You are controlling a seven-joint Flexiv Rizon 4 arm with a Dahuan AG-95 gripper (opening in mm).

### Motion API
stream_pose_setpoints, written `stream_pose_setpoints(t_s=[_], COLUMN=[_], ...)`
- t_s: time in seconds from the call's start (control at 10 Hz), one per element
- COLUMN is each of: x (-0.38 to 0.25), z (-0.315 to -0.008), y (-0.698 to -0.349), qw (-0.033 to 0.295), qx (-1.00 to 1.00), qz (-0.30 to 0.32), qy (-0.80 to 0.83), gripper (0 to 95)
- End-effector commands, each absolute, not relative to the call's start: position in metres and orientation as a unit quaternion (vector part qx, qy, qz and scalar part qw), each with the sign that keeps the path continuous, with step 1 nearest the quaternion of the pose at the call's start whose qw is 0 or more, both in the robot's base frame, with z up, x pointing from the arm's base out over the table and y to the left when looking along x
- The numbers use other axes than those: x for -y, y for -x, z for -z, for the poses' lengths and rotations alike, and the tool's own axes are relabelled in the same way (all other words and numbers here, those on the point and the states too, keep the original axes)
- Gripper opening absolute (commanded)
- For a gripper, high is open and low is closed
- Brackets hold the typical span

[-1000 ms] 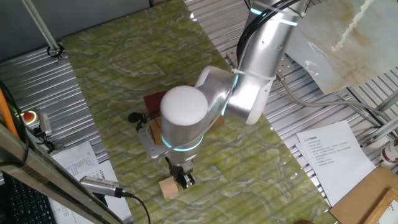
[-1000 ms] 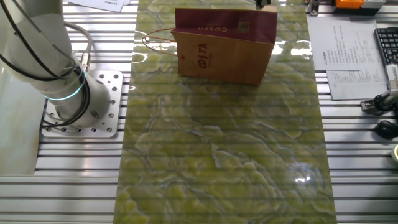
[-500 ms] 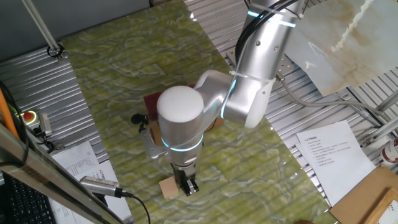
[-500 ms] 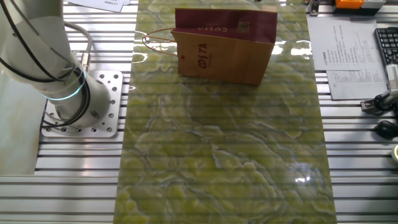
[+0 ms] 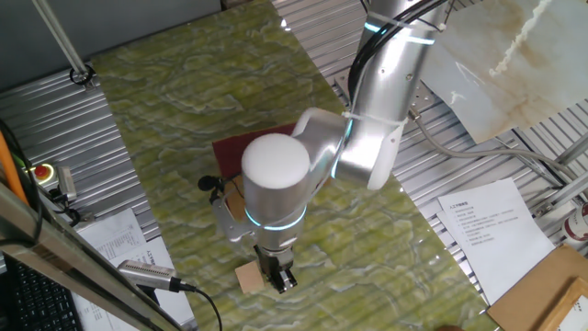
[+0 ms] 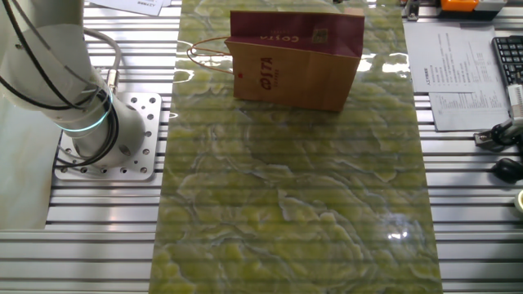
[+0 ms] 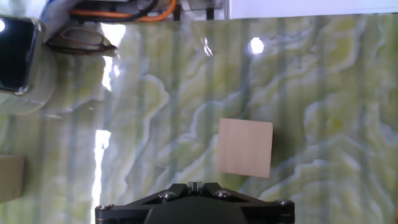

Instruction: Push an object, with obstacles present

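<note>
**Operator:** Where is the block, and how will it behave when you push it?

**Observer:** Your small light-tan wooden cube [image 5: 249, 277] sits on the green marbled tabletop [image 5: 184, 101], well apart from the brown kraft paper bag with the maroon band [image 6: 296, 59], nearer the table's edge. The gripper [image 5: 278, 276] stands just beside it, on the cube's far side from the papers at the table's edge. In the hand view the cube [image 7: 245, 147] lies just ahead and a little right of centre. I judge it light, rigid and not fragile. On that glossy top it should slide readily, and may spin if you strike it off-centre. Don't grip it; set the fingers flat against the middle of one side face, low down.

**Operator:** And the claw?

**Observer:** It holds nothing. The fingers look drawn close together: the fixed view shows them small and dark, but the hand view shows them meeting at the bottom centre. Whether they touch the cube is unclear. The arm's white joint hides most of the bag in that fixed view, and the other fixed view shows neither cube nor gripper.
</note>
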State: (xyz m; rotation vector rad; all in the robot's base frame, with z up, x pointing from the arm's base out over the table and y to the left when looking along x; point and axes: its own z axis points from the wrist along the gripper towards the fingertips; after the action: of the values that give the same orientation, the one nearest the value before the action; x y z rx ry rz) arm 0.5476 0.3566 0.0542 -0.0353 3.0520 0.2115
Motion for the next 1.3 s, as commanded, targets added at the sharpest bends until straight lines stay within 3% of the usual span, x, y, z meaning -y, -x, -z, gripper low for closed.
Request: stream_pose_setpoints(t_s=[0.1, 0.8, 1.3], x=[-0.357, -0.357, -0.344], z=[-0.055, -0.031, -0.034], y=[-0.548, -0.551, -0.571], qw=[-0.018, 0.004, 0.026], qx=[-0.997, -0.996, -0.997], qz=[-0.081, -0.085, -0.063], qy=[0.011, 0.020, 0.039], gripper=[0.0, 0.0, 0.0])
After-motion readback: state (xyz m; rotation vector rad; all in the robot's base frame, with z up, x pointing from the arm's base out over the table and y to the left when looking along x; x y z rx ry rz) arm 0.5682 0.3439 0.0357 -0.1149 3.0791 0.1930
